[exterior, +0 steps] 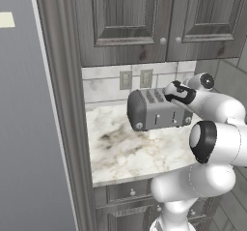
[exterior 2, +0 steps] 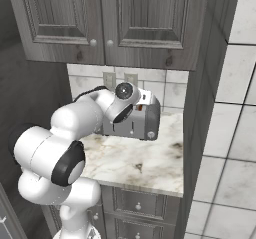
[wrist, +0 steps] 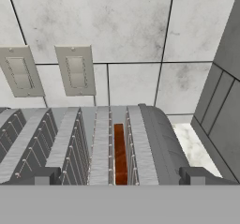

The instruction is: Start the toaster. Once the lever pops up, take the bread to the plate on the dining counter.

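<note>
The dark-grey four-slot toaster (exterior: 157, 110) stands on a veined marble wall counter (exterior: 130, 152), close to the tiled backsplash and below grey wooden upper cabinets (exterior: 159, 17). Two switch plates (wrist: 47, 70) sit on the tiles just behind it. The gripper (wrist: 121, 176) hovers above the toaster's top, near its right end, with its two dark fingertips (wrist: 40, 175) spread wide apart and nothing between them. In the hand view the brown slice of bread (wrist: 120, 155) sits upright and low inside the rightmost slot, its top edge below the slot's rim. The toaster's long front side shows a small round knob (exterior: 139, 125) at the lower left and small levers. Grey drawers (exterior 2: 145, 203) lie under the counter
</note>
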Controlling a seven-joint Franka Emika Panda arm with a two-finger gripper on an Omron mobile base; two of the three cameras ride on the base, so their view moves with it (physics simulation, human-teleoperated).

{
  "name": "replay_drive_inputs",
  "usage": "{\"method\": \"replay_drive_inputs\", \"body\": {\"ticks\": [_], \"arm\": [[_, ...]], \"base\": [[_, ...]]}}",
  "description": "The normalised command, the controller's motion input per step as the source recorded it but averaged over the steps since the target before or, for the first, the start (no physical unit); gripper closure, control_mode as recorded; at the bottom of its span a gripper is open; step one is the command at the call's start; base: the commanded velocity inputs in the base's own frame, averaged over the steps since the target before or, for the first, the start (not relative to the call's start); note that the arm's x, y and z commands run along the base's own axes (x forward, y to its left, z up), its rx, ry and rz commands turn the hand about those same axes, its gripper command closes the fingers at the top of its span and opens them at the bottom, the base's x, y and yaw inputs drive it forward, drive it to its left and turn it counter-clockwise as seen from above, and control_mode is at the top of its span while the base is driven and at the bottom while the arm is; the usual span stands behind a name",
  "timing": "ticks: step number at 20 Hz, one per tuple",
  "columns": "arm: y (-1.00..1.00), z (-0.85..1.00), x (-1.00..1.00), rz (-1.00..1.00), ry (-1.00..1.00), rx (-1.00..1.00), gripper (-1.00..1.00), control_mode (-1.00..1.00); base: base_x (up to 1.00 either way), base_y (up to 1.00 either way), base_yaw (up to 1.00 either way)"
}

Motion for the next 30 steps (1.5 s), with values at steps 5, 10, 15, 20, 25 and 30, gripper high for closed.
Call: {"method": "replay_drive_inputs", "body": {"ticks": [5, 10, 15, 20, 25, 30], "arm": [[0.00, 0.00, 0.00, 0.00, 0.00, 0.00, -1.00, -1.00], [0.00, 0.00, 0.00, 0.00, 0.00, 0.00, -1.00, -1.00], [0.00, 0.00, 0.00, 0.00, 0.00, 0.00, -1.00, -1.00], [0.00, 0.00, 0.00, 0.00, 0.00, 0.00, -1.00, -1.00], [0.00, 0.00, 0.00, 0.00, 0.00, 0.00, -1.00, -1.00], [0.00, 0.00, 0.00, 0.00, 0.00, 0.00, -1.00, -1.00]], "base": [[0.00, 0.00, 0.00], [0.00, 0.00, 0.00], [0.00, 0.00, 0.00], [0.00, 0.00, 0.00], [0.00, 0.00, 0.00], [0.00, 0.00, 0.00]]}}
